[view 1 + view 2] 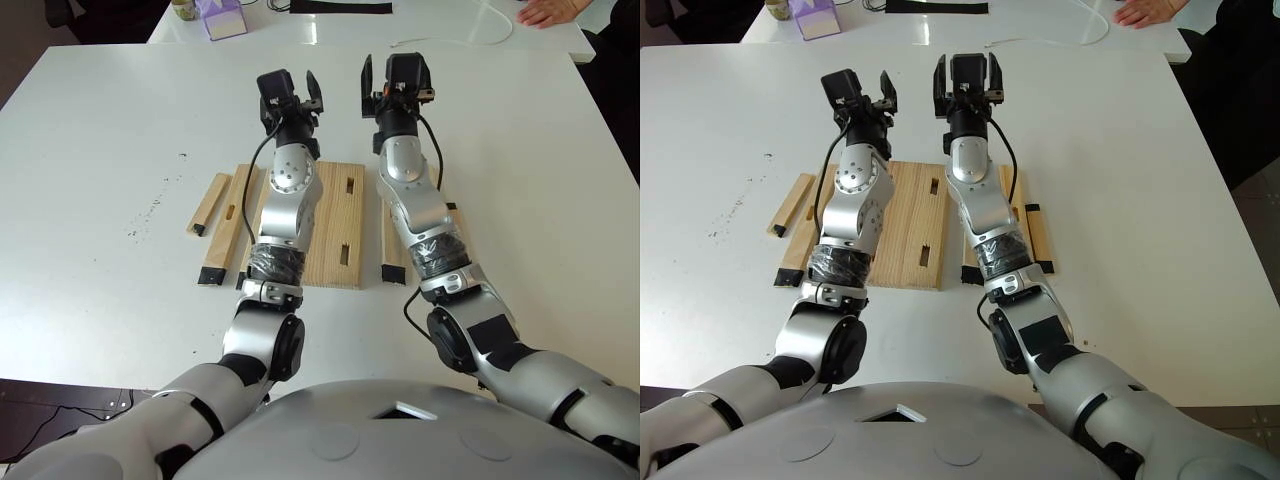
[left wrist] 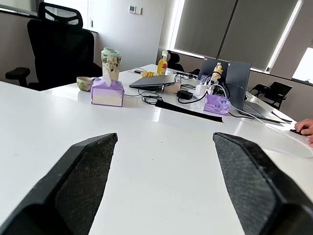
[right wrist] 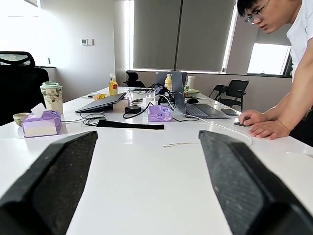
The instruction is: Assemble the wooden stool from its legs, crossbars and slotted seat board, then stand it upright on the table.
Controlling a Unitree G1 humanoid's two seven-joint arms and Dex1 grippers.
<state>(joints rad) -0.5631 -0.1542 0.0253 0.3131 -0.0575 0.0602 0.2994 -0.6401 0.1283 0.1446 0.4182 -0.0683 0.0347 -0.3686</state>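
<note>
The slotted seat board (image 1: 335, 215) lies flat at mid-table, partly under the left forearm. Left of it lie wooden sticks with black ends: a short one (image 1: 208, 204) and a longer one (image 1: 228, 232), with a third (image 1: 250, 190) half hidden by the left arm. More sticks (image 1: 392, 255) (image 1: 458, 228) lie on the board's right side, under the right arm. My left gripper (image 1: 292, 92) hovers beyond the board's far edge, open, nothing between its pads (image 2: 83, 181). My right gripper (image 1: 397, 72) hangs beside it, a little farther out, open and empty too, pads (image 3: 244, 191) wide apart.
A second table adjoins the far edge, carrying a purple tissue box (image 1: 222, 18), a black strip (image 1: 340, 7), a white cable (image 1: 470, 40) and a person's hand (image 1: 548, 12). Dark specks (image 1: 150, 210) dot the tabletop left of the sticks. White tabletop spreads on both sides.
</note>
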